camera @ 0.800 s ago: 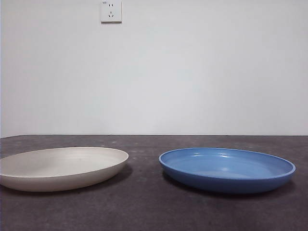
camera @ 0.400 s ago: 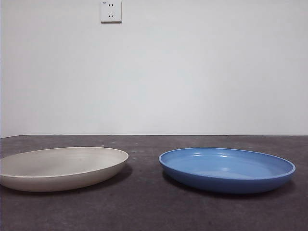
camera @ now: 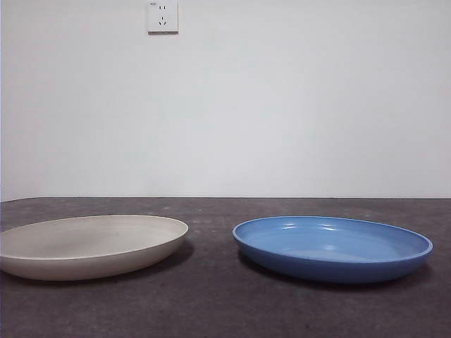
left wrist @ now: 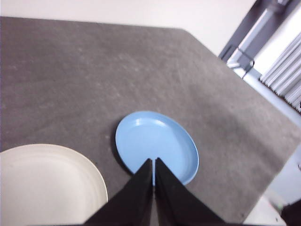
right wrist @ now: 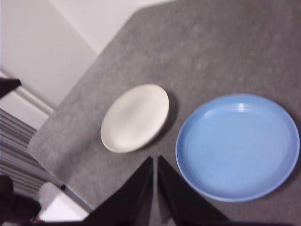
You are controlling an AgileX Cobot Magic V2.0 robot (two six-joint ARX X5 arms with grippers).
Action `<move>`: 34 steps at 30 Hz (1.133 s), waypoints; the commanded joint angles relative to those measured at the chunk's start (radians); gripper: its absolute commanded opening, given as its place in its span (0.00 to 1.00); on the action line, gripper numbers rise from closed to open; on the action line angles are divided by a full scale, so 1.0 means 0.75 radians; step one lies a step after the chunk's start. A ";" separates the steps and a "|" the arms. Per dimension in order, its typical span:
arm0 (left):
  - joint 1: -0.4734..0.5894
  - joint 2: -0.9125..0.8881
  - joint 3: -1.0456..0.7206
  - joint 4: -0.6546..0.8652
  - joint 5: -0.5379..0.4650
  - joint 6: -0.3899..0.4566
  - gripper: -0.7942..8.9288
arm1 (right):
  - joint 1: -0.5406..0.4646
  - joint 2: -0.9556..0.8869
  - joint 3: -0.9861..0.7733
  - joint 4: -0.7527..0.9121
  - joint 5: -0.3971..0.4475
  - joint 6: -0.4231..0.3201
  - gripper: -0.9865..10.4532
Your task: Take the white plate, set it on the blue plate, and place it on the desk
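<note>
The left end effector [left wrist: 154, 162], jaws pressed together, hangs high over the tabletop [left wrist: 70, 75], where the blue plate [left wrist: 155, 143] and white plate [left wrist: 47, 183] lie apart.

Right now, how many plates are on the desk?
2: the white plate and the blue plate lie side by side on the desk, apart. None seems hidden.

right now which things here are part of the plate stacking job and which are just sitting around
For the job:
- white plate, on the desk, not yet lifted
- blue plate, beside it, apart
- left gripper and right gripper, both aloft, jaws closed

Just there:
- wall socket
</note>
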State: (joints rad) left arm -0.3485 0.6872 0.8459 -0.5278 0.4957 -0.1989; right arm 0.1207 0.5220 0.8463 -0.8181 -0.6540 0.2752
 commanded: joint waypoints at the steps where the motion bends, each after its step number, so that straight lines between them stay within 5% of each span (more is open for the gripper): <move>1: -0.020 0.039 0.040 -0.009 0.010 0.054 0.09 | 0.006 0.008 0.017 -0.004 -0.004 -0.056 0.10; 5: -0.037 0.050 0.041 -0.005 0.012 0.054 0.14 | 0.006 0.004 0.017 0.002 -0.002 -0.069 0.10; 10: -0.041 0.047 0.041 -0.006 0.012 0.045 0.47 | 0.006 0.004 0.017 0.006 0.001 -0.073 0.14; 15: -0.042 0.032 0.041 -0.005 0.012 0.045 0.64 | 0.006 0.005 0.017 0.012 0.010 -0.073 0.50; 18: -0.042 0.032 0.041 -0.005 0.012 0.045 0.64 | 0.006 0.005 0.017 0.012 0.010 -0.073 0.60; 23: -0.042 0.032 0.040 -0.007 0.012 0.034 0.64 | 0.006 0.005 0.017 0.012 0.009 -0.074 0.61; 34: -0.009 0.070 0.042 -0.225 0.050 -0.208 0.64 | 0.006 0.005 0.017 0.016 0.004 -0.069 0.61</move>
State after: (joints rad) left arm -0.3584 0.7265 0.8593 -0.6876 0.5285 -0.3115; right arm 0.1226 0.5232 0.8463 -0.8196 -0.6506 0.2314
